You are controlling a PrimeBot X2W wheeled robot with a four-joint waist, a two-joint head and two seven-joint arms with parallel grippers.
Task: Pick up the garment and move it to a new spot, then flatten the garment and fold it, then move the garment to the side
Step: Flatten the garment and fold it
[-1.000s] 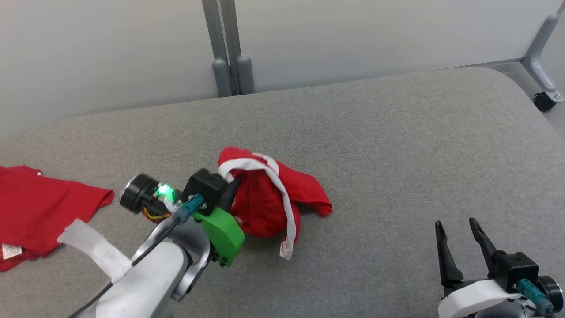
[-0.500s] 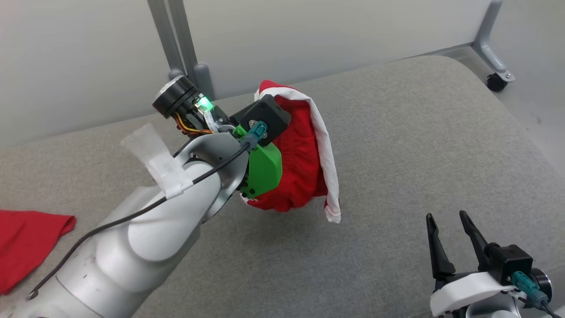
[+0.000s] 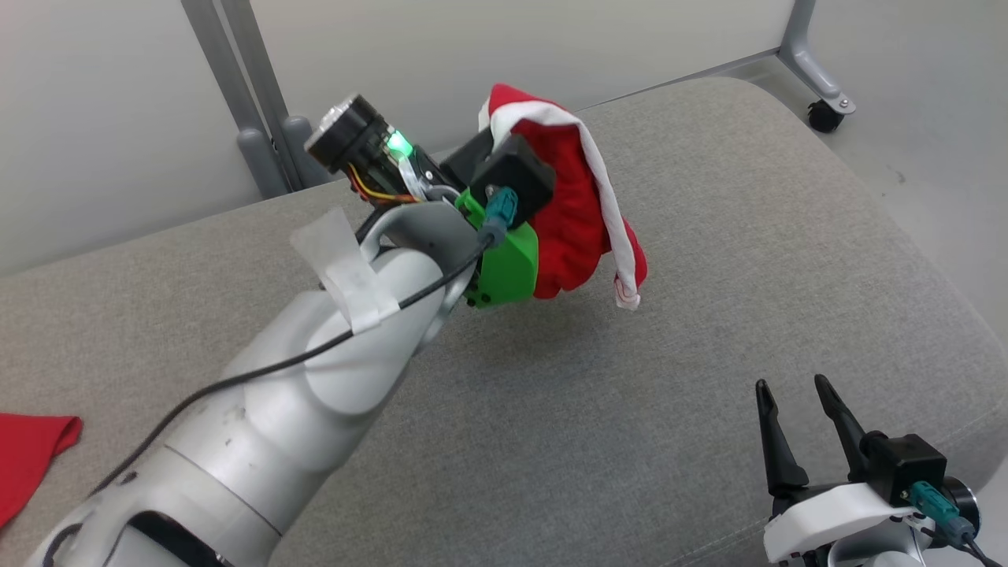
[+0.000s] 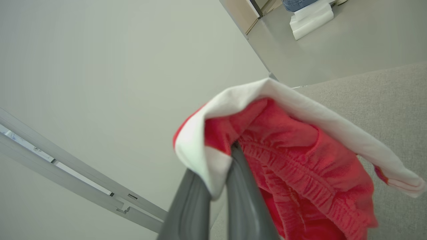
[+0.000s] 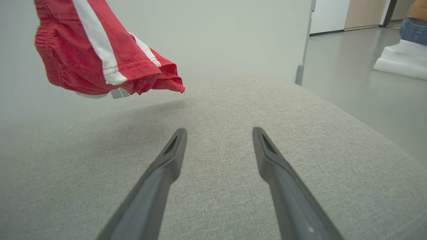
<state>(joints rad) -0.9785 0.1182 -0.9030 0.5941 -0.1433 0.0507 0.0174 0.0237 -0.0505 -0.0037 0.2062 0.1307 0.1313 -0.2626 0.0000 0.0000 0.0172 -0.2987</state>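
**Red garment aloft in the left claw; right claw wide and empty**

At the far left of the head view a red cloth (image 3: 31,457) lies on the grey cushion (image 3: 693,331). The frame edge cuts it off, so what kind of piece it is cannot be told. Next to it the pale left forearm (image 3: 299,394) runs up from the bottom edge, with tape and a black cable along it, and hides a broad strip of the cushion behind it.

In the head view the wrist block and a green housing (image 3: 508,264) cover the fingers of the left claw (image 4: 217,163). The left wrist view shows them pressed together on the garment's edge. One tip is buried under a white band (image 4: 200,146) and the other just pokes out against red cloth.

The garment (image 3: 571,197) is red with white stripes and a gathered waistband. It hangs bunched from that grip over the far middle of the cushion. In the right wrist view it is clear of the surface, with its shadow below. Its folds hide its full shape.

At the lower right, the right claw (image 3: 790,382) sits low over the near corner of the cushion. Its two dark fingers are spread wide, with nothing between them and bare fabric beneath, well apart from the garment.

At the upper right, a castor (image 3: 824,118) stands on the floor. In the corner of the right wrist view a patch of blue denim (image 5: 413,31) is cut off by the frame.
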